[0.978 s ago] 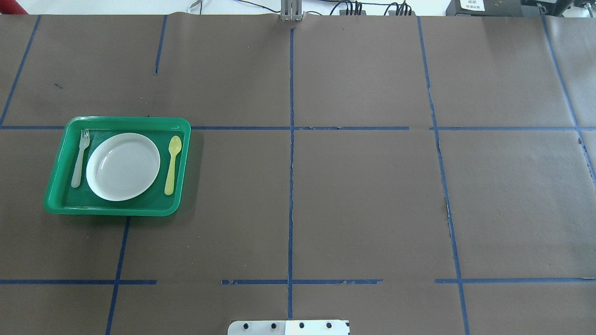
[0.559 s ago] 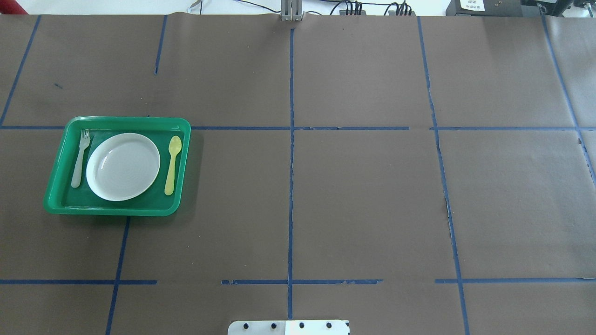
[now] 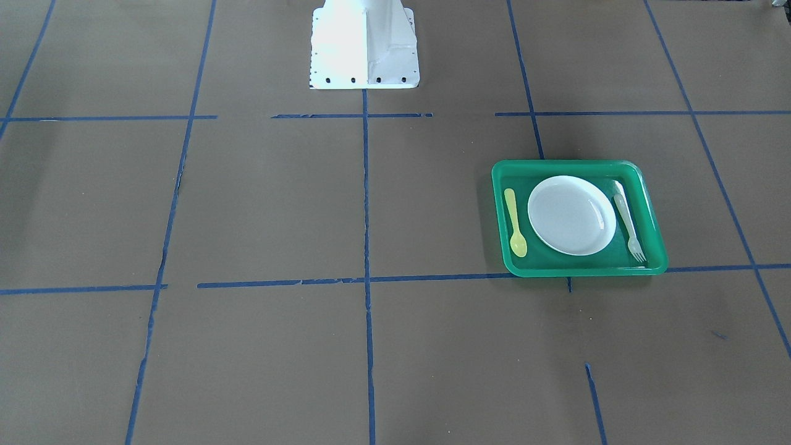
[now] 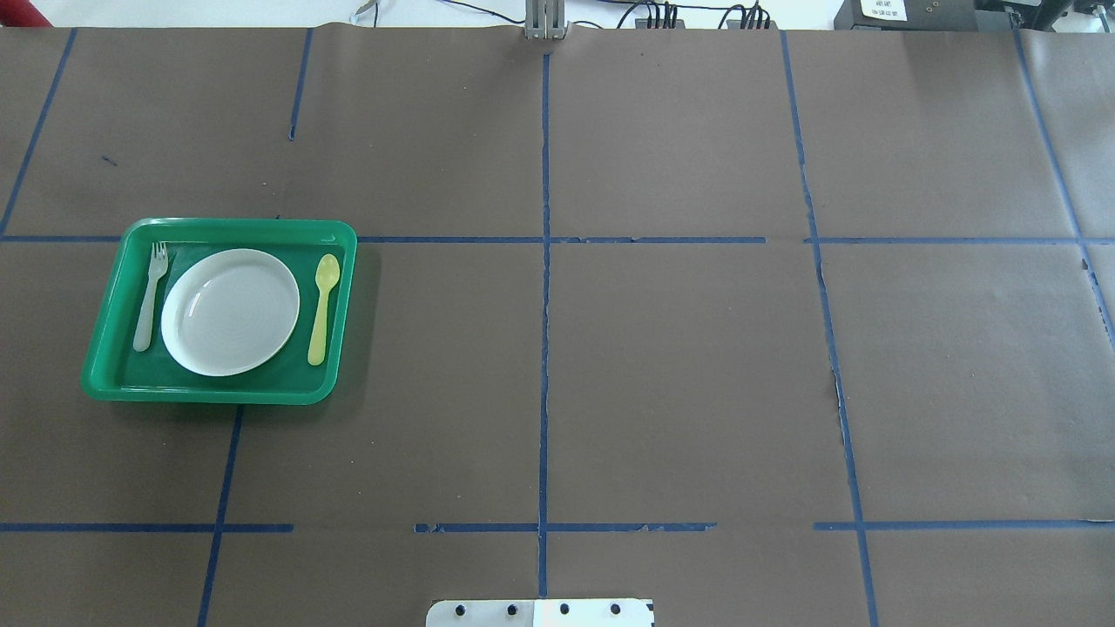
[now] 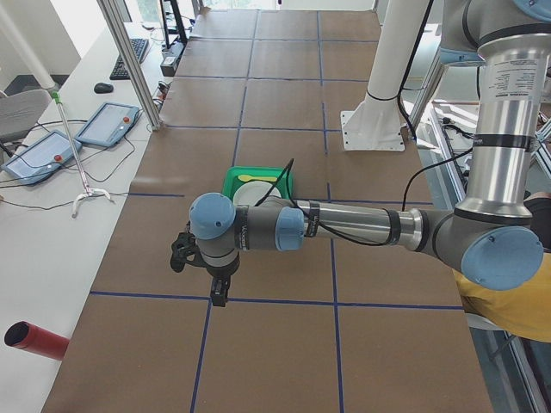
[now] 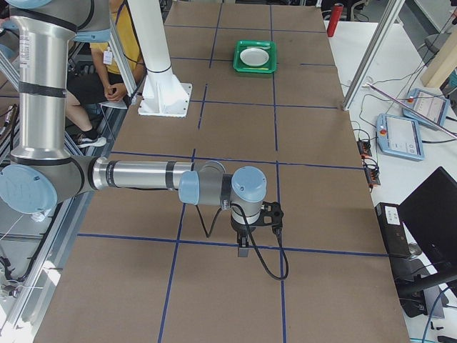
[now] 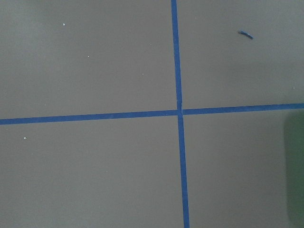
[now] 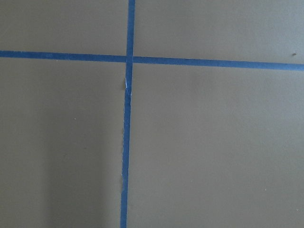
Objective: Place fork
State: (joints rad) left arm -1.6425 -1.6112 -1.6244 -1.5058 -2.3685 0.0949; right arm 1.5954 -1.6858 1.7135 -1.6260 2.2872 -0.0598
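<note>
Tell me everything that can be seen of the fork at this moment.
The fork is slim, pale whitish, translucent-looking plastic with short tines. It lies flat in the green tray, along the wall on the robot's left, beside the white plate; a thin green gap seems to part them. Its tines point away from the robot. Nothing grips it.

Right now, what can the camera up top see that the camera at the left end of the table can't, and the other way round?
Only the overhead view shows the fork; from the side, the left arm hides it. Only the left side view shows that arm and the left gripper. Both show the green tray, the white plate and the yellow spoon.
</note>
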